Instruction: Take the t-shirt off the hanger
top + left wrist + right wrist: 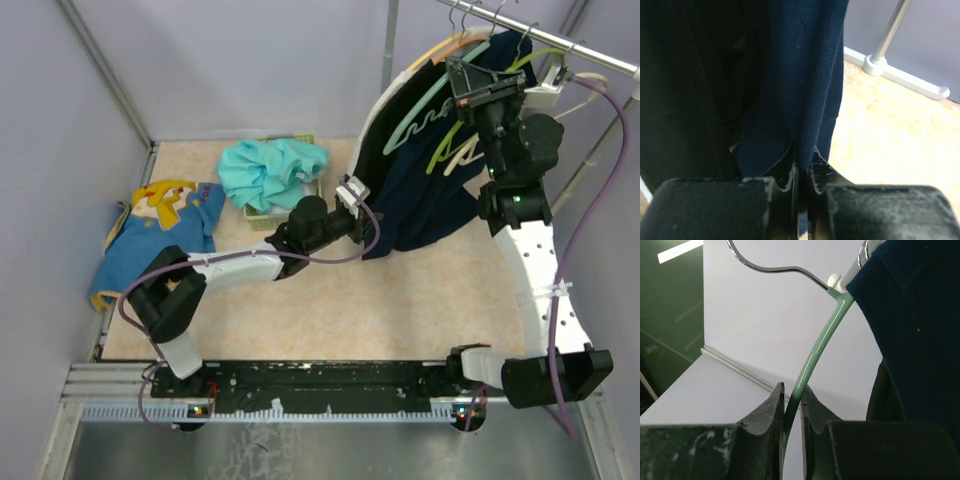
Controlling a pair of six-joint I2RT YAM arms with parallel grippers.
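Note:
A navy t-shirt (420,190) hangs from a pale green hanger (432,88) on the rail at the top right. My left gripper (368,218) reaches to the shirt's lower left edge. The left wrist view shows that gripper (802,160) shut on a fold of the navy t-shirt (800,75). High by the rail, my right gripper (460,78) is at the hanger. In the right wrist view this gripper (792,392) is shut on the hanger's thin green arm (817,347), just below the metal hook (770,267). The shirt's shoulder (910,330) still drapes over the hanger's far side.
Other hangers (450,150) hang on the metal rail (560,45). A green basket (290,205) holds a teal garment (270,170). A blue shirt with a yellow print (160,225) lies at the left wall. The rack's post base (875,62) stands behind the shirt.

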